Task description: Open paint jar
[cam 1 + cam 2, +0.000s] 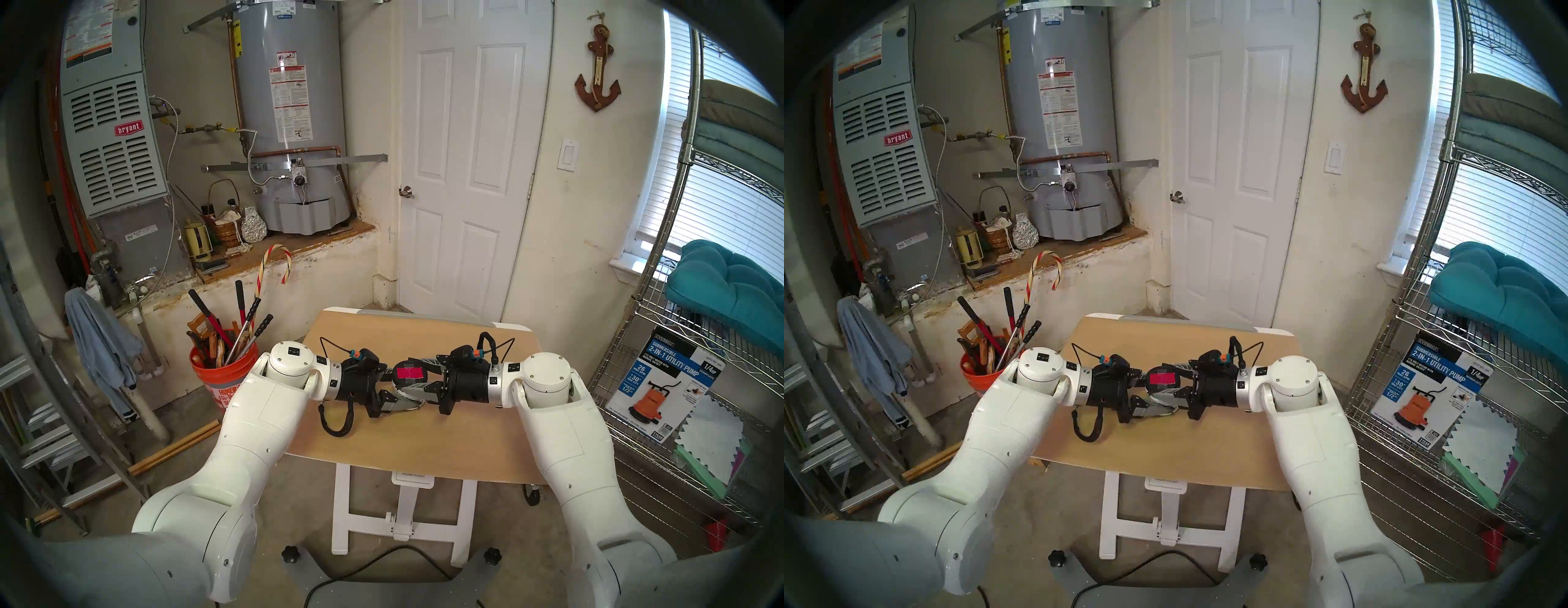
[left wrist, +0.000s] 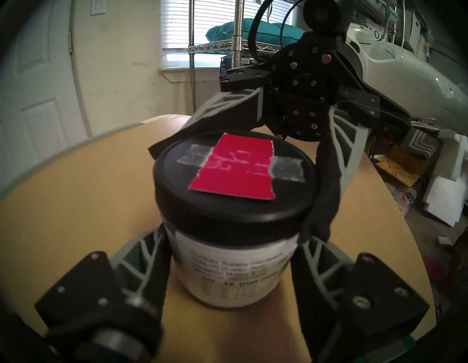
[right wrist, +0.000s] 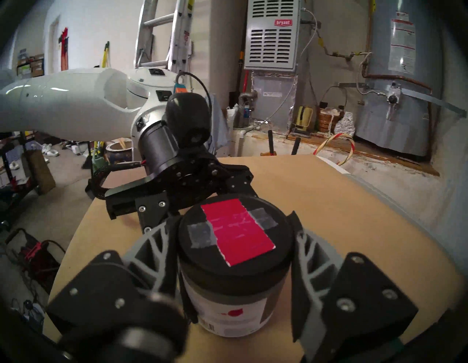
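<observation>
The paint jar [image 2: 228,273], white-labelled with a black lid [image 1: 410,372] bearing a red-pink square and grey tape, stands mid-table between both grippers. It also shows in the right wrist view [image 3: 228,311] and the right head view [image 1: 1163,378]. My left gripper [image 2: 228,253] comes from the left and is shut on the jar's body below the lid; it also shows in the head view [image 1: 394,388]. My right gripper [image 3: 233,243] comes from the right and is shut on the lid's rim; it also shows in the head view [image 1: 418,375]. The lid sits flat on the jar. The paint inside is hidden.
The small wooden table [image 1: 382,446] has edges near on all sides. An orange bucket of tools [image 1: 216,382] stands on the floor at its left. A wire shelf [image 1: 636,361] with a pump box [image 1: 662,382] stands at its right. A ladder [image 1: 34,424] stands at far left.
</observation>
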`<state>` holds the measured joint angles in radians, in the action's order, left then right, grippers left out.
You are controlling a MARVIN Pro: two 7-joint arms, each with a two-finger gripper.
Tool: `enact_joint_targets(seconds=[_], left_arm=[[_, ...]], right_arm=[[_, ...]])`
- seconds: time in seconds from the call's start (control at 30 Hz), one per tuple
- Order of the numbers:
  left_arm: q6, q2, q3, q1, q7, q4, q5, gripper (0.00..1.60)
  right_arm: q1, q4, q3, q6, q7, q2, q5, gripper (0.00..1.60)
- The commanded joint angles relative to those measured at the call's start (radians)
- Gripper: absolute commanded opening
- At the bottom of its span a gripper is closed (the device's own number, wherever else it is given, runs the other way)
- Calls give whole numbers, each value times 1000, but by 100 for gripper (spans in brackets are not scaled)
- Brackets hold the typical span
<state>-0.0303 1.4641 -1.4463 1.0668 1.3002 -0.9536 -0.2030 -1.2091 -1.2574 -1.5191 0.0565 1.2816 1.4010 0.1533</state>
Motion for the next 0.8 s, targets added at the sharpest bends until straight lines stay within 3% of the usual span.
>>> enact_joint_targets(seconds=[0.0,0.33,0.37,0.6,0.73,0.77], left_arm=[[-4,-2,-6,-21,-2,-11,1,0],[-2,0,-8,-27,7,-2,-3,0],[-2,0,-8,-28,7,-1,-4,0],[-4,0,-8,-29,8,1,-6,0],[-5,1,-8,-29,7,1,-7,0],[-6,1,-9,-29,7,1,-8,0]], right_arm=[[97,64,72,-42,118,-19,-33,0],[190,194,151,-82,200,-28,-61,0],[197,204,159,-87,202,-28,-62,7],[260,290,219,-122,202,-31,-92,0],[286,322,237,-133,202,-29,-103,9],[300,340,251,-141,202,-30,-113,28]])
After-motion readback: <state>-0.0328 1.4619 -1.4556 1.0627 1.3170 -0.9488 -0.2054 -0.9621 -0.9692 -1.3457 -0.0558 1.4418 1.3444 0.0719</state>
